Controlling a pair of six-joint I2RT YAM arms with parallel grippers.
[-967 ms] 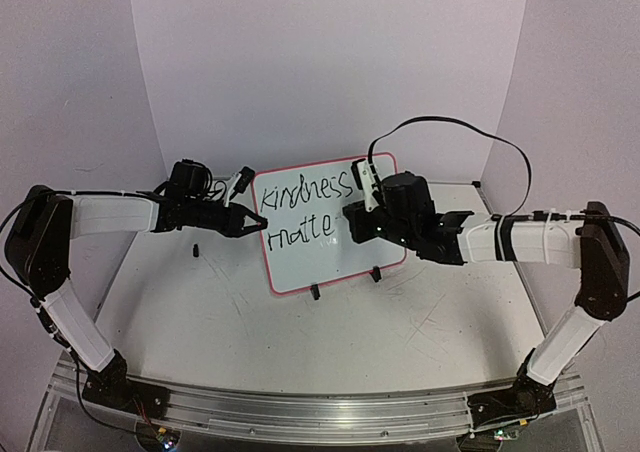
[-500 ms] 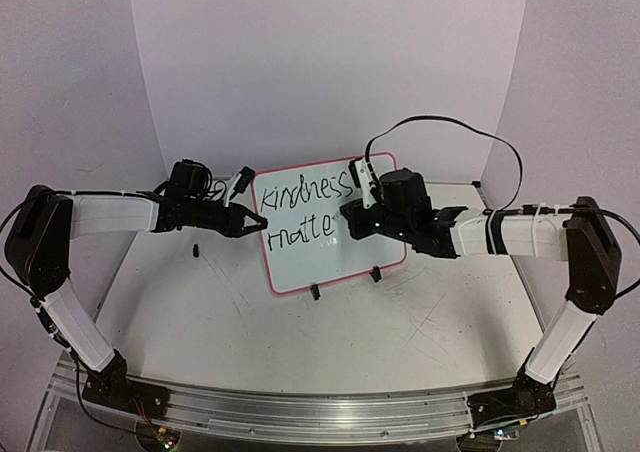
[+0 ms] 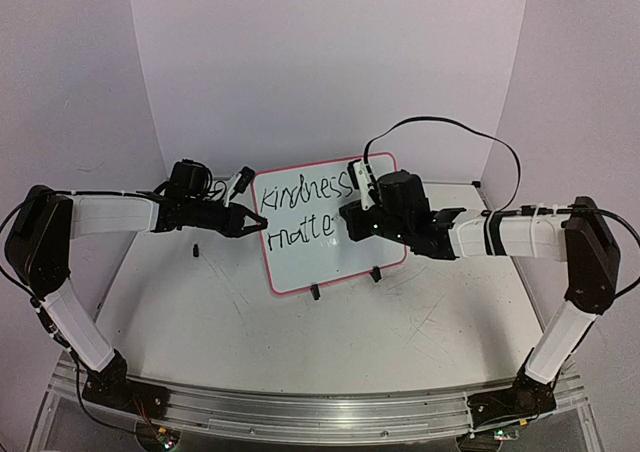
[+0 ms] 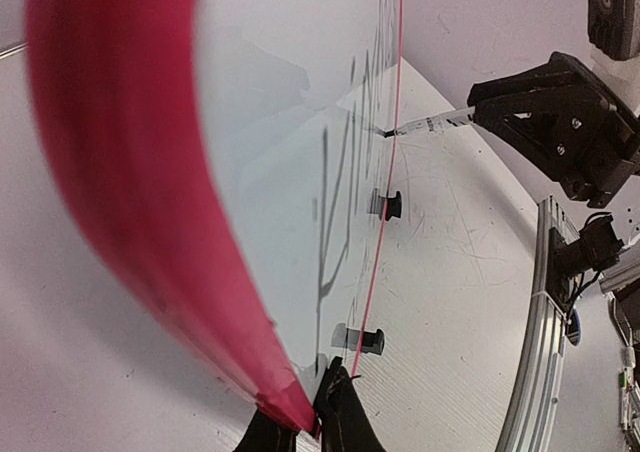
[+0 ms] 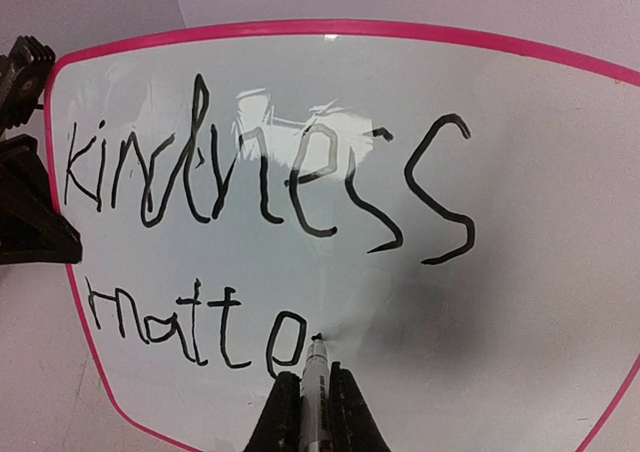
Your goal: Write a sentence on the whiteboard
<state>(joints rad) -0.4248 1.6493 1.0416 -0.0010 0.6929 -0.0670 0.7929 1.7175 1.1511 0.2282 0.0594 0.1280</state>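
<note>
I read the sentence [image 5: 260, 187], black uneven "kindness / matte", upper left on the pink-rimmed whiteboard [image 5: 520, 302]. My right gripper [image 5: 316, 412] pinches a marker [image 5: 315, 367]; my left gripper [image 4: 305, 424] pinches the board's edge.

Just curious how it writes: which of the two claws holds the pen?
The right claw: its marker tip touches the whiteboard after "matte". The left claw merely pinches the whiteboard's pink rim.

Board [image 3: 335, 260]: I see it propped upright on two clips [image 3: 315, 292].
Writing [image 3: 305, 210]: I read "kindness" over "matte".
Left gripper [image 3: 260, 224]: pinching its left edge.
Right gripper [image 3: 346, 216]: at its face, just past "matte".
</note>
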